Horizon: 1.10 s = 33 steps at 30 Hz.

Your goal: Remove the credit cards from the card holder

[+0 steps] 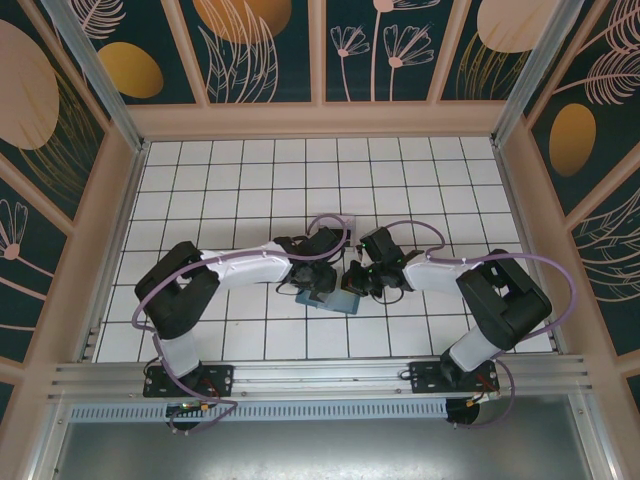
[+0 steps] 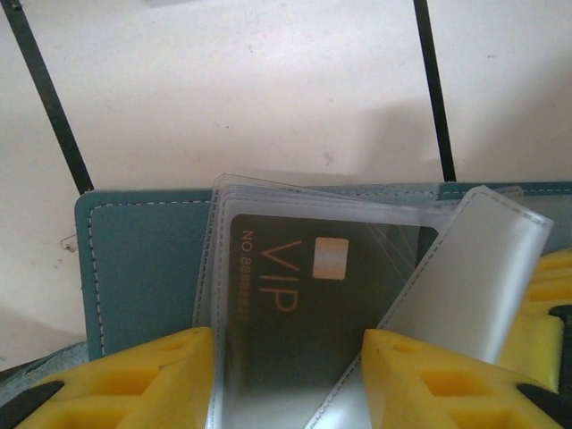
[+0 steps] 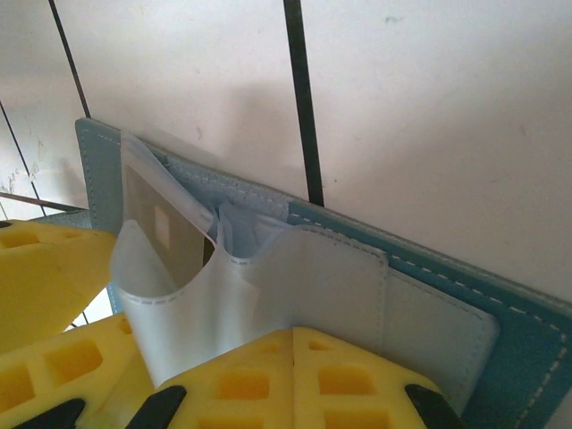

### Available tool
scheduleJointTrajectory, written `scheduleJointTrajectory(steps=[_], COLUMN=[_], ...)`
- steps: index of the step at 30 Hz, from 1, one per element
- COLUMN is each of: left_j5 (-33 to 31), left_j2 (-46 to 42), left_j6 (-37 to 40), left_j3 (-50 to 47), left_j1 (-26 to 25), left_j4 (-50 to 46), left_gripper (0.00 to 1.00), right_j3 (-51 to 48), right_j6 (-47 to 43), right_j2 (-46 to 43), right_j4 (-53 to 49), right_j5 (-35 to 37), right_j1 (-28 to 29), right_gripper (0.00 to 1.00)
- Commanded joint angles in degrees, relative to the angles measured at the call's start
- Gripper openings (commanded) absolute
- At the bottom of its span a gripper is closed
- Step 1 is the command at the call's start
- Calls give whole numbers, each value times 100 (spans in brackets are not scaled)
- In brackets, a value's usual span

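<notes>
Left wrist view: the credit card (image 2: 295, 295), dark with orange VIP lettering, lies flat inside a stack of clear sleeves on the open card holder (image 2: 143, 268). Its long axis runs straight from the holder's far edge toward the left gripper (image 2: 288, 353). That gripper's yellow fingers stand part-spread over the holder's near edge with the sleeved card in the gap between them, and I see them pinching nothing. One clear sleeve flap (image 2: 474, 259) is peeled up and aside at the holder's end nearest the right gripper (image 3: 290, 344). In the right wrist view that gripper's fingers are pressed together, seemingly nipping the flap's edge. So the left arm is the nearer one and lined up with the card. I judge the pull should go along the card's length, back off the holder's near edge. From the top, the holder rests on the white tiled table (image 1: 250, 180) between both grippers
</notes>
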Motion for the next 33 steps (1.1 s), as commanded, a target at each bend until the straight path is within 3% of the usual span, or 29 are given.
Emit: scheduleJointTrajectory(steps=[1, 14, 33], left_j5=[-70, -234, -951], left_j2=[-210, -198, 234], left_j6=[21, 133, 392], left_j3=[160, 359, 780], left_j1=[-60, -66, -165], left_j4=[-42, -296, -842], left_gripper=[48, 50, 55], right_j3=[-105, -88, -52], right_j6=[-36, -36, -70], right_j2=[185, 216, 237], right_j4=[-270, -270, -345], right_j5=[95, 78, 78], right_j1=[104, 123, 134], right_gripper=[2, 2, 2])
